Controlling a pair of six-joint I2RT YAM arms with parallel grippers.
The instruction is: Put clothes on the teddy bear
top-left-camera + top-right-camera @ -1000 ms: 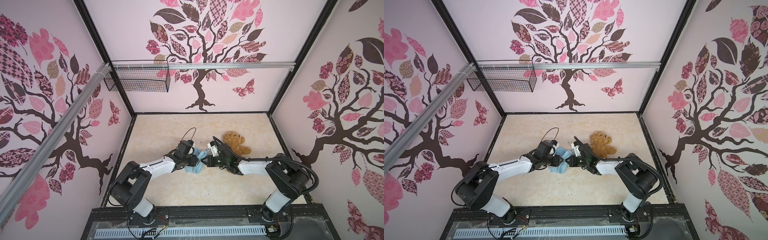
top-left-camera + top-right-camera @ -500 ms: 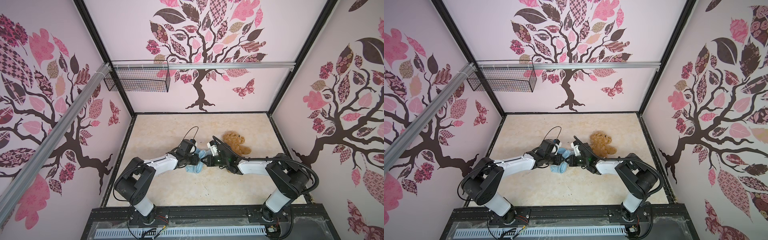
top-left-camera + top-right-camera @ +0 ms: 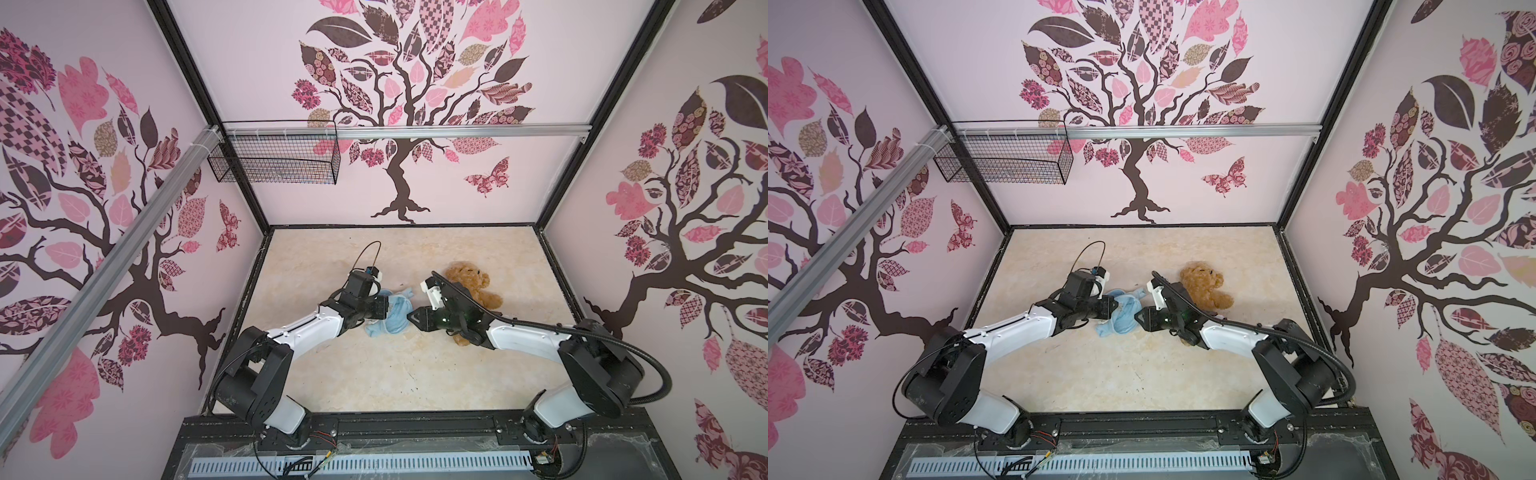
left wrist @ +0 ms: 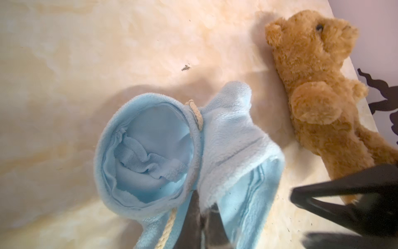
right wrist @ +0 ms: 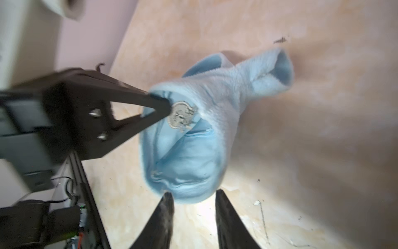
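— The hoodie's (image 4: 232,133) rim is clamped in the left pincer (image 5: 167,107), so its mouth is held agape.
— The right pincer (image 5: 194,194) is parted, empty; the teddy bear (image 3: 469,282) is laid on the tabletop (image 3: 374,374) near the hoodie.

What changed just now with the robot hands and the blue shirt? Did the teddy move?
The left gripper closed its fingers on the edge of the light blue shirt and now holds it. The right gripper, which had been pinching the shirt, opened its fingers and let go. The teddy bear stayed lying where it was, undressed.
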